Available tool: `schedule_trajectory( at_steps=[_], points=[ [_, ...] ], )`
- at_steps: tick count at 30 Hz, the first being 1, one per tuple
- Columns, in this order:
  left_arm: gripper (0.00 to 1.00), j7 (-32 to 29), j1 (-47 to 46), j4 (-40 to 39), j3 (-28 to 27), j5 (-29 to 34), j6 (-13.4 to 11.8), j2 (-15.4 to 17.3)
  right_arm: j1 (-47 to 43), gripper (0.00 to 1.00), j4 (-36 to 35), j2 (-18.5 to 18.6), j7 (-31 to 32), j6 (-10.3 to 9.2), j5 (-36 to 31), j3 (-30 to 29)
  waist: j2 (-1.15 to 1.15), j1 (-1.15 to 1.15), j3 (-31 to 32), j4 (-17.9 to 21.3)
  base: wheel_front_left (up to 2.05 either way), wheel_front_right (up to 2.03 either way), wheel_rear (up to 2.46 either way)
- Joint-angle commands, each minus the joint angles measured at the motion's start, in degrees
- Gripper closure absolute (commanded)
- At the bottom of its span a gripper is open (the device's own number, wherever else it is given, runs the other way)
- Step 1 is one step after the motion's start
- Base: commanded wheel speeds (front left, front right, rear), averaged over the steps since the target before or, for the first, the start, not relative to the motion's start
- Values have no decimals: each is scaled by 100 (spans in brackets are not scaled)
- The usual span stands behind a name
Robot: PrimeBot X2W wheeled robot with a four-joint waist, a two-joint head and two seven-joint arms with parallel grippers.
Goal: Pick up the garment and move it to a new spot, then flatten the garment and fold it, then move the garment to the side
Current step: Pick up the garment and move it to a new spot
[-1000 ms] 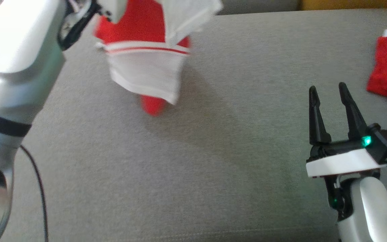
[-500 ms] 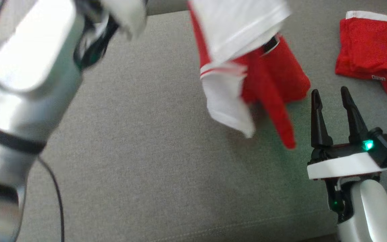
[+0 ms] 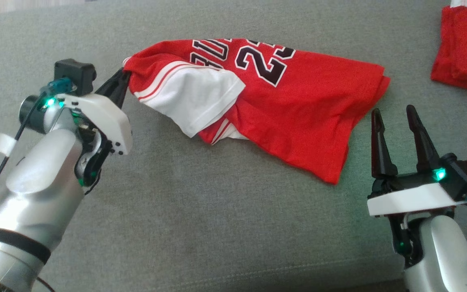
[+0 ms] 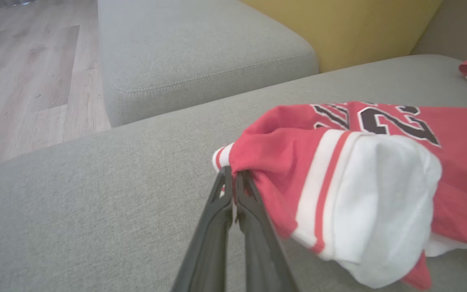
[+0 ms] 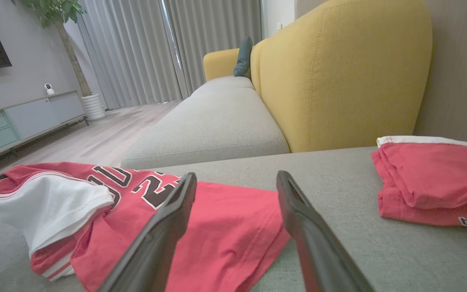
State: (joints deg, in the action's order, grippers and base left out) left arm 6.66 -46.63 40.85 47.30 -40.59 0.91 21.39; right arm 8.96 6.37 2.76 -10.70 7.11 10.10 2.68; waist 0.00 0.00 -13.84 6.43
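Note:
The garment (image 3: 290,93) is a red jersey with white sleeves and black numbers, lying crumpled across the grey sofa cushion (image 3: 201,211). My left gripper (image 3: 123,76) is shut on the garment's left edge, near a shoulder; the left wrist view shows both fingers pinched on red fabric (image 4: 258,154) at the gripper (image 4: 233,175). My right gripper (image 3: 393,114) stands open just right of the garment's lower hem, touching nothing. In the right wrist view the garment (image 5: 217,227) lies beyond and left of the spread gripper (image 5: 236,180).
A second red garment (image 3: 466,44) lies folded at the cushion's far right, also seen as a folded pile (image 5: 432,182). A yellow sofa back (image 5: 339,73) rises behind. Another grey cushion (image 4: 201,52) and wooden floor (image 4: 26,73) lie beyond the left edge.
The camera has shifted. The left arm has swung the hanging garment down and laid it across the cushion, still gripping its edge. The right gripper has stayed open in place.

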Motion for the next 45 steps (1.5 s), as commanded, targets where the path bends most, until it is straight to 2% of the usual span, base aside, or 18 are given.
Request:
schedule_trajectory(
  at_steps=[1, 2, 3, 4, 5, 13, 18, 20, 21, 26, 31, 38, 45],
  points=[
    [100, 79, -284, -50, -271, -47, -66, 193, 231, 0, -147, 11, -72, 37, 40, 121, 0, 0, -45, -22, 0, 0, 0],
    [100, 112, -279, 16, -294, -65, -100, 171, 244, 0, -125, 11, -77, 37, 37, 117, 0, 0, -56, -28, 0, 0, 0],
    [94, 151, -279, 72, -309, -75, -127, 150, 253, 0, -104, 11, -80, 37, 30, 111, 0, 0, -61, -37, 0, 0, 0],
    [34, 202, -281, 120, -320, -76, -149, 132, 257, 0, -83, 11, -85, 37, 23, 106, 0, 0, -59, -47, 0, 0, 0],
    [0, 267, -280, 160, -342, -87, -175, 109, 259, 0, -64, 11, -88, 37, 15, 99, 0, 0, -52, -59, 0, 0, 0],
    [0, 700, 58, 28, -449, -135, -201, -4, 156, 0, 97, 11, -71, 37, -33, 85, 0, 0, 267, -204, 0, 0, 0],
    [0, 805, 558, -386, -547, -95, -340, -6, 48, 0, 156, 11, -48, 37, -101, 7, 0, 0, 504, -309, 0, 0, 0],
    [0, 824, 867, -669, -626, -40, -462, -3, -17, 0, 176, 11, -32, 37, -153, -62, 0, 0, 623, -367, 0, 0, 0],
    [0, 829, 1186, -1058, -783, 79, -641, -16, -91, 0, 189, 11, -23, 37, -219, -147, 0, 0, 744, -434, 0, 0, 0],
    [0, 832, 2202, -2021, -1270, 444, -1081, -173, -329, 0, 225, 11, 7, 37, -297, -250, 0, 0, 1059, -556, 0, 0, 0],
    [0, 832, 3175, -2742, -1725, 814, -1345, -385, -595, 0, 259, 11, -55, 37, -228, -227, 0, 0, 1321, -607, 0, 0, 0],
    [0, 833, 4034, -3350, -2187, 1273, -1463, -720, -918, 0, 310, 11, -218, 37, -50, -175, 0, 0, 1455, -623, 0, 0, 0],
    [0, 833, 4438, -3521, -2441, 1613, -1347, -1048, -976, 0, 363, 11, -302, 37, -41, -122, 0, 0, 1481, -605, 0, 0, 0]
  ],
)
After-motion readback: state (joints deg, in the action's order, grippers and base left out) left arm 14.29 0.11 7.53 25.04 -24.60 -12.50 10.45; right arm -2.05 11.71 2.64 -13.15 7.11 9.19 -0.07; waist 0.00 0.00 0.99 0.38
